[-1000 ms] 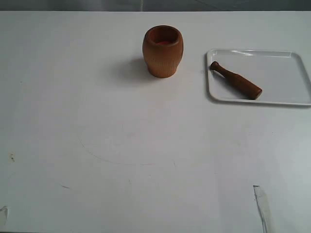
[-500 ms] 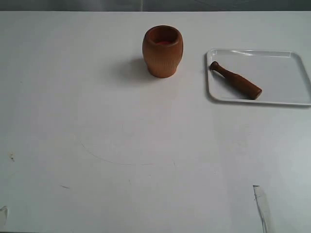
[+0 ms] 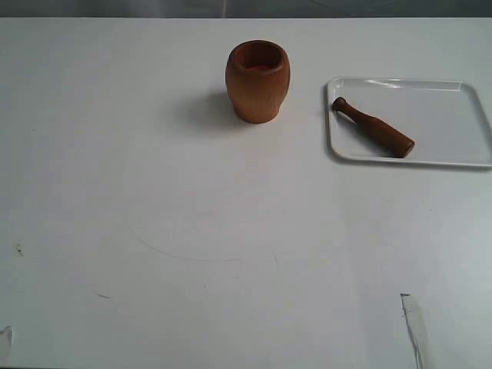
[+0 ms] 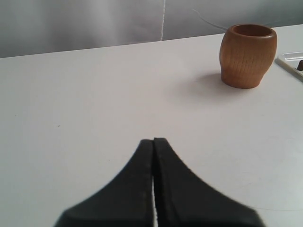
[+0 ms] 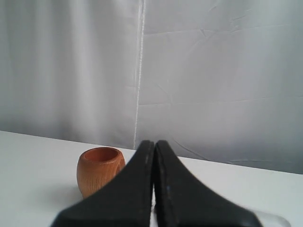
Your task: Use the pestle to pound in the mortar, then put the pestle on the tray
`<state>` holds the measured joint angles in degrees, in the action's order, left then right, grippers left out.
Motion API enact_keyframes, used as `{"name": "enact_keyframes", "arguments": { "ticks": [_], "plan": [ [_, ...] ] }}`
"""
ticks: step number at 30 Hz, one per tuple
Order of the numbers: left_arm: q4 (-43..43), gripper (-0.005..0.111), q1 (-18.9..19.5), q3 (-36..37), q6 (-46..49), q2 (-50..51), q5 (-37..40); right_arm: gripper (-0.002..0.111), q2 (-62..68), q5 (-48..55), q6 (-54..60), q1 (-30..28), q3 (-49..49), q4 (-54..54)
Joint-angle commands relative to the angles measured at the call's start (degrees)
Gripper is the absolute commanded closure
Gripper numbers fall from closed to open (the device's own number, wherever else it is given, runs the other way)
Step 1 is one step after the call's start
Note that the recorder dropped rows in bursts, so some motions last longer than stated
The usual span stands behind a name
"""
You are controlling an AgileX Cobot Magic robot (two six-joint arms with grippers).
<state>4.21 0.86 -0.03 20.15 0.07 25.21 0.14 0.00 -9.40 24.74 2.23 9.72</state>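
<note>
The reddish-brown wooden mortar (image 3: pixel 257 81) stands upright on the white table, also visible in the left wrist view (image 4: pixel 247 56) and the right wrist view (image 5: pixel 100 170). To its right, the pestle (image 3: pixel 373 128) lies slanted inside the white tray (image 3: pixel 450 96), knob end toward the mortar. A sliver of the tray (image 4: pixel 289 60) shows at the edge of the left wrist view. My left gripper (image 4: pixel 154 140) is shut and empty, far from the mortar. My right gripper (image 5: pixel 155 142) is shut and empty too. Neither gripper appears in the exterior view.
A white curtain (image 5: pixel 213 71) hangs behind the table. A small strip of tape or sticker (image 3: pixel 413 323) lies near the table's front right. Faint scratch marks cross the table's middle (image 3: pixel 200 257).
</note>
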Motion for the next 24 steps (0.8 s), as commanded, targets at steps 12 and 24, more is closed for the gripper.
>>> {"name": "enact_keyframes", "arguments": {
  "ticks": [12,24],
  "plan": [
    [-0.42,0.107,-0.44,0.03,-0.47,-0.07,-0.17,0.108,-0.14,-3.28,14.70,-5.23,-2.23,-8.28],
    [-0.42,0.107,-0.44,0.03,-0.47,-0.07,-0.17,0.108,-0.14,4.66,13.44,-12.20,-2.23,-6.89]
  ]
}}
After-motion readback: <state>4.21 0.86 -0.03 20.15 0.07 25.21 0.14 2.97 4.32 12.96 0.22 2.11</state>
